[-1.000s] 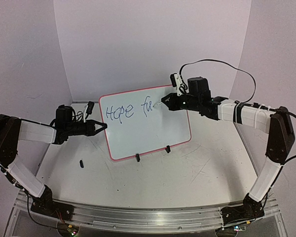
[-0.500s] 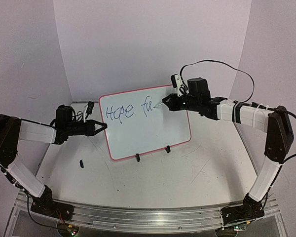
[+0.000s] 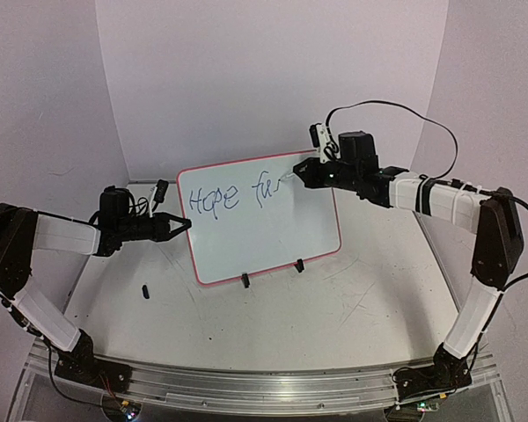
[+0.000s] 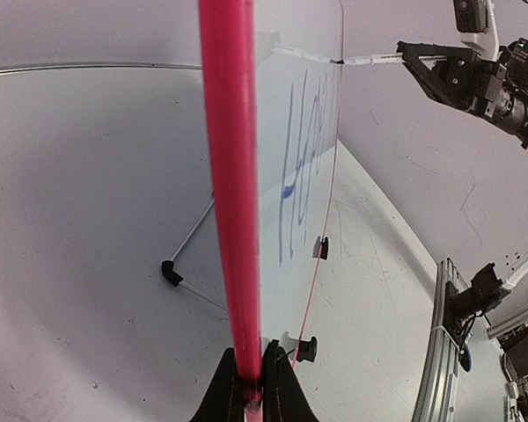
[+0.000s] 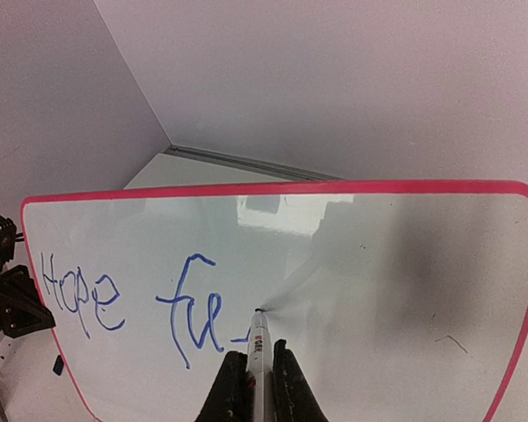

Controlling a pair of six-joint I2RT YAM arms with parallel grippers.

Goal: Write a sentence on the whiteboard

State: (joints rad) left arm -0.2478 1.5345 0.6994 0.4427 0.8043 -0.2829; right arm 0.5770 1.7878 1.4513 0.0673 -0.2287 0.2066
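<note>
Now that the right gripper [image 3: 304,173] has crept up a bit, the marker [image 3: 288,178] tip sits higher, just past "fu", about 1 o'clock from the centre of the whiteboard [image 3: 273,242]. I'd guess that's the "e" starting, so the sentence [image 3: 213,200] is roughly a third done. Its fingers are clamped on the marker. The left gripper [image 3: 183,225] pinches the board's 9 o'clock rim, holding it upright in the middle of the table [image 3: 334,303].
</note>
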